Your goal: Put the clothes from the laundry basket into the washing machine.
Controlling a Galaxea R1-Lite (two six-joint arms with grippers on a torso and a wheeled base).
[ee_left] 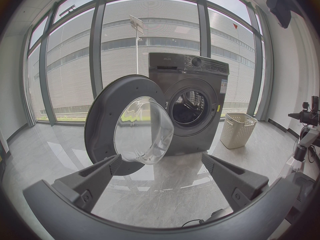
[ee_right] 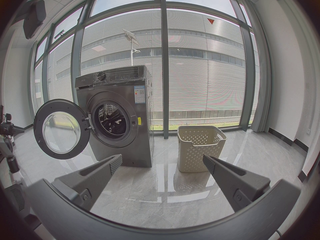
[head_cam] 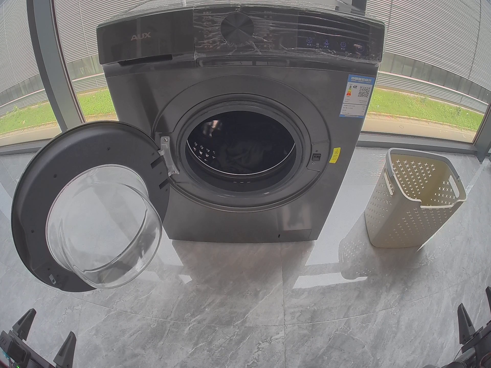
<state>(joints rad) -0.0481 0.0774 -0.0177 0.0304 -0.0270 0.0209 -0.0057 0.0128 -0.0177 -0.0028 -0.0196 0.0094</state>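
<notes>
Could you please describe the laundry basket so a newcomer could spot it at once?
The grey washing machine stands before the windows, its round door swung open leftward. On the floor at its right, not touching it, stands the laundry basket, the lone cream, perforated plastic thing.

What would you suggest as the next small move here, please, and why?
Probably bring the left gripper up to the open door to push it shut: the laundry basket looks empty as far as its inside shows, dark clothes lie in the washing machine drum, and that gripper is open, holding nothing.
</notes>
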